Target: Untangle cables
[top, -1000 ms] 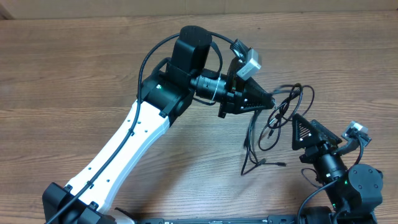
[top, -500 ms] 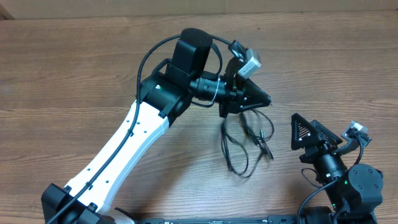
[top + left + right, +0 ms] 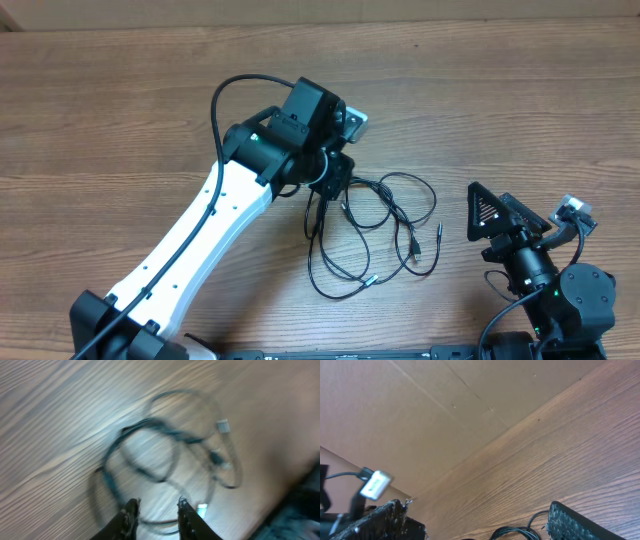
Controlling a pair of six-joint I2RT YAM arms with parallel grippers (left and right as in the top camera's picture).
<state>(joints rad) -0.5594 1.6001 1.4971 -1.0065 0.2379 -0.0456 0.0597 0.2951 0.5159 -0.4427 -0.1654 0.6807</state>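
The thin black cables point(image 3: 385, 215) lie in loose overlapping loops on the wooden table point(image 3: 120, 110), with a silver-tipped plug point(image 3: 368, 281) at the near side. My left gripper point(image 3: 324, 205) points down over the left edge of the pile. In the blurred left wrist view its fingertips point(image 3: 131, 508) stand a little apart, so the left gripper point(image 3: 157, 506) is open, with one strand of the cables point(image 3: 165, 440) crossing under the gap. My right gripper point(image 3: 480, 212) rests to the right of the pile, apart from it. The right gripper point(image 3: 480, 512) is wide open and empty, a cable loop point(image 3: 516, 532) low ahead.
The left arm's white link point(image 3: 200, 240) slants from the front left toward the middle. The right arm's base point(image 3: 570, 300) sits at the front right corner. A cardboard wall point(image 3: 420, 415) backs the table's far edge.
The left gripper swung left and tipped downward, and its jaws parted. The cable bunch that hung from it now lies spread on the table. The right arm has not moved.
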